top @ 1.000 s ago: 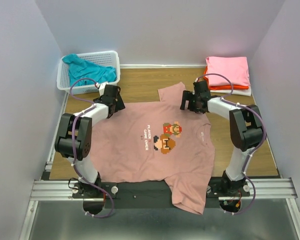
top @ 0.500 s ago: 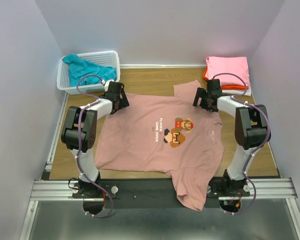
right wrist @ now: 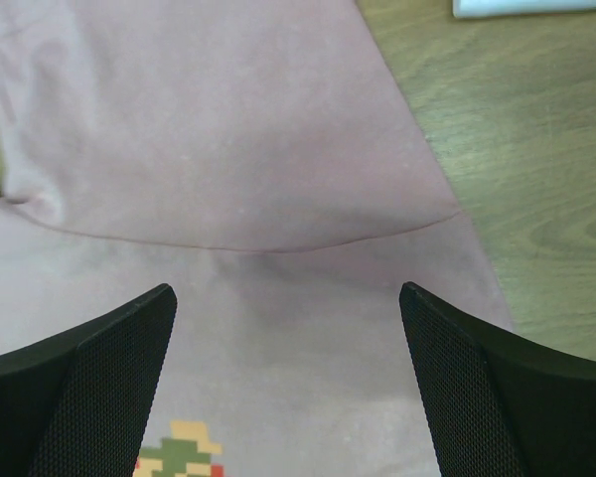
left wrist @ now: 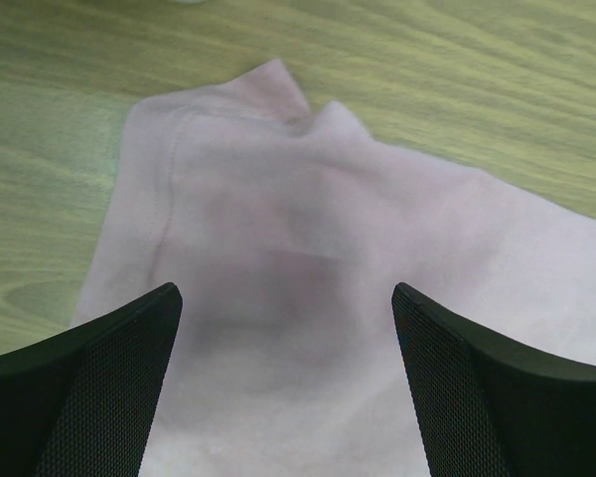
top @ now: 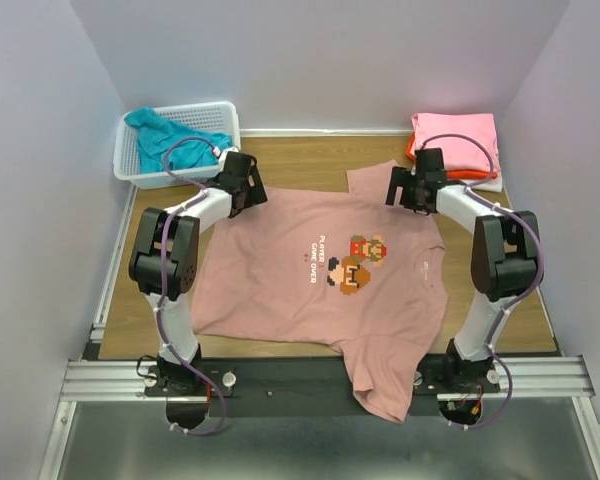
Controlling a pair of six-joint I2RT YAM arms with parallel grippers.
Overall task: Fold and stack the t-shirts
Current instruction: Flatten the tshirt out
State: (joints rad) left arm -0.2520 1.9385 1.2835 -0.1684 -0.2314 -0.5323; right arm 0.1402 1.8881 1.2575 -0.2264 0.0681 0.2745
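Note:
The dusty-pink t-shirt [top: 320,270] with pixel figures and "PLAYER GAME OVER" lies spread flat on the wooden table. One sleeve hangs over the near edge. My left gripper [top: 246,190] is open and empty, just above the shirt's far left corner [left wrist: 278,229]. My right gripper [top: 406,192] is open and empty above the far right part, near the folded-over sleeve [right wrist: 228,119]. A teal shirt [top: 170,140] lies in the basket. A folded bright pink shirt [top: 458,138] tops a stack over an orange one [top: 450,176] and a white one [top: 492,184].
The white lattice basket [top: 220,118] stands at the far left corner of the table. The folded stack sits at the far right corner. Purple walls close in on three sides. A metal rail [top: 280,375] runs along the near edge.
The shirt was dragged right and farther onto the table. Both grippers have since moved slightly toward the far side. The shirt now lies still.

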